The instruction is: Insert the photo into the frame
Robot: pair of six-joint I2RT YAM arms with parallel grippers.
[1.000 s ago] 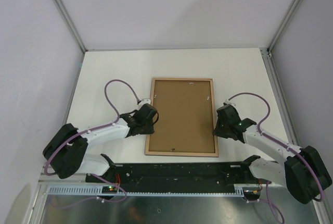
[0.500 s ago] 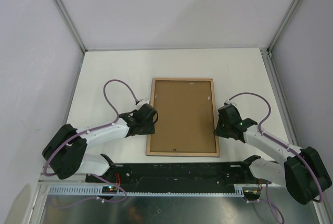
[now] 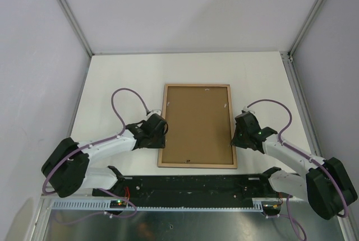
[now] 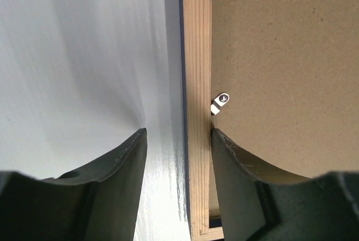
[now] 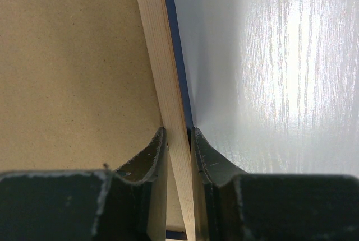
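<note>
Picture frame: a thin-edged rectangular picture frame (image 3: 196,166), light brown wood on its upturned back with a navy blue strip showing along its outer edge, lies face down in the middle of the bench, its long sides running away from the arms.

Backing board: a brown cardboard backing board (image 3: 196,126) fills the picture frame's opening, flat inside the wooden rails.

Clip: a small silver metal clip (image 4: 220,103) sits on the backing board right at the inner edge of the left rail, just beyond the inner finger of the left end effector.

Left end effector: the left end effector (image 4: 178,140) straddles the picture frame's left rail (image 4: 197,56) near its near corner. Its jaws stand wide; the outer finger is over bare bench with a clear gap to the rail, and the inner finger is over the backing board at the rail's inner edge. It grips nothing.

Right end effector: the right end effector (image 5: 179,140) has its jaws narrow and pinched on the picture frame's right rail (image 5: 154,39), one finger on the backing board (image 5: 67,45) side and one on the outer navy side.

Bench: a white bench (image 3: 123,78) with a faint wood grain carries the picture frame; both arms reach in from the near edge, one to each long side.

Cables: a purple cable (image 3: 120,103) loops above each wrist.
</note>
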